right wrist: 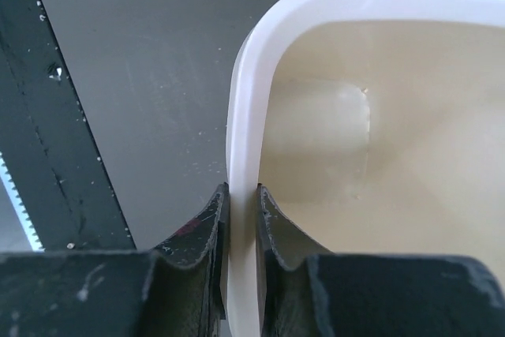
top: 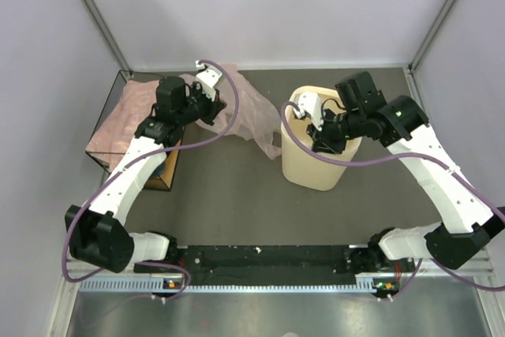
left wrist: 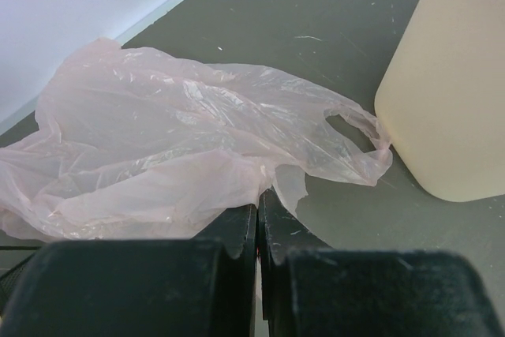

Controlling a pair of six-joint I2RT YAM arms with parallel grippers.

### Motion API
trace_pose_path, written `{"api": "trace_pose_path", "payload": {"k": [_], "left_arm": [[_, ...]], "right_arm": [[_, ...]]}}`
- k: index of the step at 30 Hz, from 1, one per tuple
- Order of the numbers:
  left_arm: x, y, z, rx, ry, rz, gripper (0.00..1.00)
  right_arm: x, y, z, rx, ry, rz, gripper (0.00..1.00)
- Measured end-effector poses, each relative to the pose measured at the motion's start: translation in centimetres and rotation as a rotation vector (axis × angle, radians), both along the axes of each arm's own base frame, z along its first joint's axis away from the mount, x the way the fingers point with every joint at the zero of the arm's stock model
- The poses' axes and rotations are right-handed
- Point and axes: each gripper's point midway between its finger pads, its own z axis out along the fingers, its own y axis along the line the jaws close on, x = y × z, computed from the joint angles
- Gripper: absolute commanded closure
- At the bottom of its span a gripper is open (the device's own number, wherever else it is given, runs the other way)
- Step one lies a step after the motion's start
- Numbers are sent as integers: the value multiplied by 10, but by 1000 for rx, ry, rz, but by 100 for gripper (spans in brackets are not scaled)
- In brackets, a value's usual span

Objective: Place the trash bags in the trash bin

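Observation:
One pale pink trash bag (top: pixel 246 110) hangs from my left gripper above the dark table between the two arms. My left gripper (top: pixel 207 108) is shut on its near edge; in the left wrist view the film (left wrist: pixel 181 140) bunches right at the closed fingertips of that gripper (left wrist: pixel 259 199). More pink trash bags (top: pixel 118 120) lie as a flat stack on top of the box at the left. The cream trash bin (top: pixel 316 162) stands upright at centre right. My right gripper (top: pixel 325 142) is shut on its rim (right wrist: pixel 245 116), one finger outside the wall and one inside (right wrist: pixel 241 195). The bin's inside looks bare.
A dark wire-framed box with orange-brown sides (top: pixel 162 173) stands at the left under the stack. The bin's wall (left wrist: pixel 450 92) rises close to the right of the hanging bag. A black rail (top: pixel 268 258) runs along the near table edge. Pale walls close in the back and sides.

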Motion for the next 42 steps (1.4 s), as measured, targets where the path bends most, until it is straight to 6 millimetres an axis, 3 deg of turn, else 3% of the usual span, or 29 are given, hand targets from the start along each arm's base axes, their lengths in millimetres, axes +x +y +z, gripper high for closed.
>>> {"api": "trace_pose_path", "payload": {"k": [9, 17, 24, 28, 31, 35, 36, 38, 42], "left_arm": [[0, 0, 0, 0, 0, 0, 100], [0, 0, 0, 0, 0, 0, 100], [0, 0, -1, 0, 2, 0, 100], [0, 0, -1, -3, 6, 0, 100], [-1, -2, -1, -13, 14, -1, 100], [0, -4, -2, -22, 24, -7, 100], [0, -4, -2, -23, 25, -8, 100], [0, -4, -2, -25, 27, -8, 100], [0, -4, -2, -29, 31, -8, 100]], "right_arm": [[-2, 1, 26, 23, -87, -6, 100], [10, -8, 60, 82, -299, -50, 100], [22, -13, 29, 20, -316, -73, 100], [35, -25, 40, 13, -365, -142, 100], [54, -47, 73, 63, -417, -244, 100], [105, -131, 112, 89, -482, -539, 100], [115, -143, 115, 91, -485, -575, 100], [139, -175, 107, 80, -462, -650, 100], [185, -220, 41, 33, -296, -708, 100]]}}
